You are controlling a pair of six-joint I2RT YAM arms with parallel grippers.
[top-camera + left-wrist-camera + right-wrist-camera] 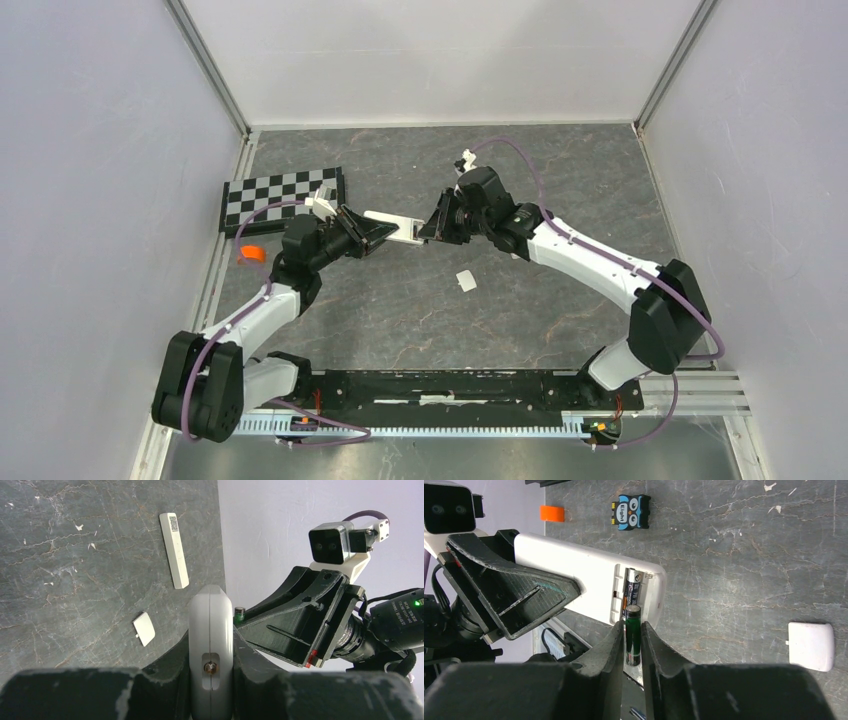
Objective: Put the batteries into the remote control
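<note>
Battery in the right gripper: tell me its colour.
Dark green battery, clearest in right wrist view.

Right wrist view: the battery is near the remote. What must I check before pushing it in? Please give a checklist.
1. Left gripper clamps the remote: ok.
2. Right gripper grips the green battery: ok.
3. Cover off, lying on the table: ok.
4. First battery seated in the remote: ok.
5. Green battery lined up beside it: cannot tell.
6. Its polarity: cannot tell.
</note>
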